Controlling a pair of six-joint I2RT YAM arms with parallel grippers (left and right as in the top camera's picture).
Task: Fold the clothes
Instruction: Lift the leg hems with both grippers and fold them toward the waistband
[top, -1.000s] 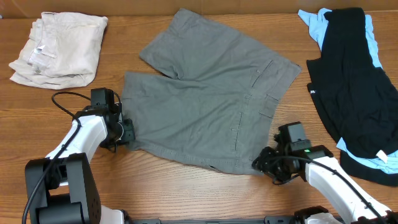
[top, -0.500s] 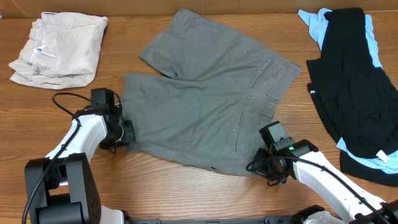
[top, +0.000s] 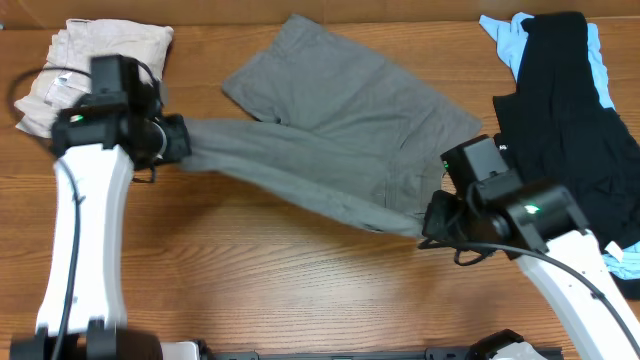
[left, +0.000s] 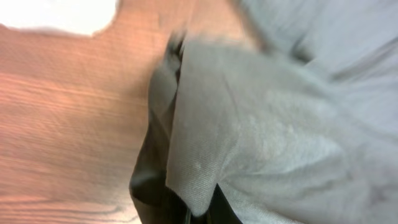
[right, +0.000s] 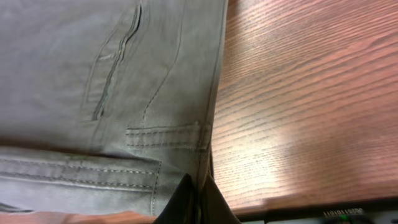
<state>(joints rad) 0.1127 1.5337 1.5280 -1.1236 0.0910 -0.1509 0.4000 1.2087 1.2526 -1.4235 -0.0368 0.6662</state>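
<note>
Pinching grey shorts (top: 330, 120), left gripper (top: 182, 143) at leg hem, right gripper (top: 428, 222) at waistband

Left gripper (top: 184, 141), right gripper (top: 428, 223) (both clenched)

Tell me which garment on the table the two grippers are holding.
The grey shorts in the middle, gripped by the left gripper and right gripper; the cream garment and black-and-blue pile lie unheld.

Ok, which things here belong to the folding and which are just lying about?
In the job: medium-grey woven cotton shorts; left gripper and right gripper, each pinching the shorts.
Lying about: folded cream-beige garment; black and light-blue garments.
</note>
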